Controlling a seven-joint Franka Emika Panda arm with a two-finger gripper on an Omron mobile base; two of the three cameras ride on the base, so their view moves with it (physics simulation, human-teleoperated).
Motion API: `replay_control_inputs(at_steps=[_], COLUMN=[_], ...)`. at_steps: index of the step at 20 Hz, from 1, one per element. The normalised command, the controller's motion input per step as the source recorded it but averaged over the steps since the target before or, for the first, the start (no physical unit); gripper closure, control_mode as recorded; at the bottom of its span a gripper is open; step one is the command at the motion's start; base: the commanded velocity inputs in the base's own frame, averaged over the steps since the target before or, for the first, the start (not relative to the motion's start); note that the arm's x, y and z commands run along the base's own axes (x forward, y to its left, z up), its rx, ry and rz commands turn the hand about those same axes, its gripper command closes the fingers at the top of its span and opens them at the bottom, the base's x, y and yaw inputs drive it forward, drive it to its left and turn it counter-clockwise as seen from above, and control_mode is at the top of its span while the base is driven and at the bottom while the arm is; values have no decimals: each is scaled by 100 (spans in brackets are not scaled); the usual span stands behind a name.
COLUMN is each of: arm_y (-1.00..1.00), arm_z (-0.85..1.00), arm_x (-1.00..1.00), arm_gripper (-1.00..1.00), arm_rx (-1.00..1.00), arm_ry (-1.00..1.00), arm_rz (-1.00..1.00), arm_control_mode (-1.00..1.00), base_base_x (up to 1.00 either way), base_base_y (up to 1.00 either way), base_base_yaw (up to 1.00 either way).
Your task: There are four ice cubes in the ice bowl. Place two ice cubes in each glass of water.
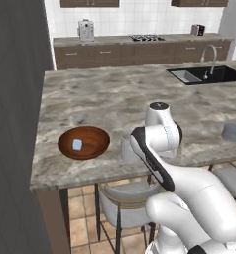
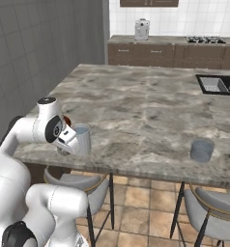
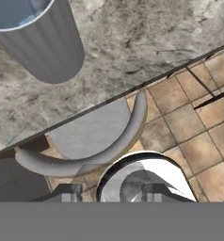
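Hovering near the counter's front edge, the gripper (image 3: 112, 195) looks down past the near glass (image 3: 36, 37), which stands just ahead of it; whether the fingers clasp anything I cannot tell. One ice cube (image 1: 77, 144) lies in the ice bowl (image 1: 84, 142), off to the gripper's left, and the far glass (image 2: 202, 150) sits well to its right. My guess: a drop into the near glass is underway; next, swing back to the bowl.

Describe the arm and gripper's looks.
The arm is glossy white, built of rounded, bulbous links with dark grey-black joint bands and a dark cap on top. A small red-orange bit of the ice bowl shows from behind one joint in the right base view. No cables show. The gripper's fingertips are small and grey.
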Motion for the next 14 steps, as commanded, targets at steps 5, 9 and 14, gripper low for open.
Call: replay_control_inputs(at_steps=[5,9,14], arm_y=[0,0,0], arm_z=[0,0,0], arm_x=[0,0,0], arm_gripper=[100,100,100], arm_rx=[0,0,0], arm_ry=[0,0,0], arm_rz=[0,0,0], arm_control_mode=[100,100,100], base_base_x=[0,5,17], base_base_y=[-55,-44,-36], base_base_yaw=[-8,-3,0])
